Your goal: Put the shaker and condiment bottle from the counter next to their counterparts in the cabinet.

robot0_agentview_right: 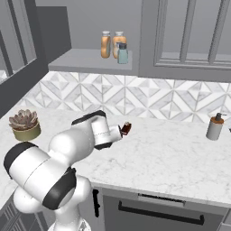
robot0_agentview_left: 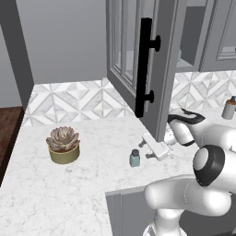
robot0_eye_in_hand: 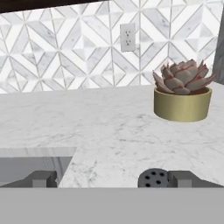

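The shaker (robot0_agentview_left: 135,158), a tiny teal-grey jar with a dark cap, stands upright on the white marble counter (robot0_agentview_left: 69,193). My gripper (robot0_agentview_left: 144,149) is just to its right, low over the counter and open. In the hand view the shaker's perforated dark cap (robot0_eye_in_hand: 153,178) lies between the fingertips of the gripper (robot0_eye_in_hand: 113,178), close to the right one. The cabinet door (robot0_agentview_left: 159,92) hangs open above the hand. On the cabinet shelf (robot0_agentview_right: 81,61) two orange condiment bottles (robot0_agentview_right: 106,45) (robot0_agentview_right: 119,43) stand side by side, with another teal shaker (robot0_agentview_right: 122,54) in front.
A succulent in a gold pot (robot0_agentview_left: 63,145) (robot0_eye_in_hand: 182,98) sits to the left on the counter. The door's black bar handle (robot0_agentview_left: 145,67) hangs over the gripper. A grey-brown dark-topped bottle (robot0_agentview_right: 215,127) stands far right by the tiled backsplash. A wall outlet (robot0_eye_in_hand: 127,37) shows ahead.
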Controlling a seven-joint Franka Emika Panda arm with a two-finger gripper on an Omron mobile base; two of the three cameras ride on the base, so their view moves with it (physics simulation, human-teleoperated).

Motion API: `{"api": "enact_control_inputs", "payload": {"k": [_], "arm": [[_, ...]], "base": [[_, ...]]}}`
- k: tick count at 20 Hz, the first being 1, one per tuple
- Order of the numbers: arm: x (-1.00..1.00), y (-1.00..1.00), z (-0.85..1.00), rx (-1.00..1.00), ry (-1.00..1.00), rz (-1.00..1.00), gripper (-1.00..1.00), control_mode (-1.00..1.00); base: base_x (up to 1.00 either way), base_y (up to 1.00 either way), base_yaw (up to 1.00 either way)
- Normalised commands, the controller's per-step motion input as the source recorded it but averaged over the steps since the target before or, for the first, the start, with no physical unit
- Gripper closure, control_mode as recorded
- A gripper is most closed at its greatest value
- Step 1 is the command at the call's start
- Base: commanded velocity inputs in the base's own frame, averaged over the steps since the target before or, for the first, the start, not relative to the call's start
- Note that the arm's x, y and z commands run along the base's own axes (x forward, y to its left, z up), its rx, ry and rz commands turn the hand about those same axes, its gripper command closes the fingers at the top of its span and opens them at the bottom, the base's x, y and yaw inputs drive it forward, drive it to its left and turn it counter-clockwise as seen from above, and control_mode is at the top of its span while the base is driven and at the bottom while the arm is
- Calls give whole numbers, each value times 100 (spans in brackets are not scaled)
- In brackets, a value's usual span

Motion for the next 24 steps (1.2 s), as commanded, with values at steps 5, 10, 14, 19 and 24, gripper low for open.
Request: {"api": "enact_control_inputs", "payload": {"k": [5, 10, 14, 19, 24], "arm": [[8, 6, 0, 0, 0, -1, -100, -100], [4, 11, -5, 0, 0, 0, -100, -100], [4, 8, -6, 0, 0, -1, -100, -100], [2, 0, -13, 0, 0, -2, -100, -100], [11, 0, -23, 0, 0, -1, -100, -100]], "base": [[0, 0, 0], [0, 0, 0], [0, 0, 0], [0, 0, 0], [0, 0, 0]]}}
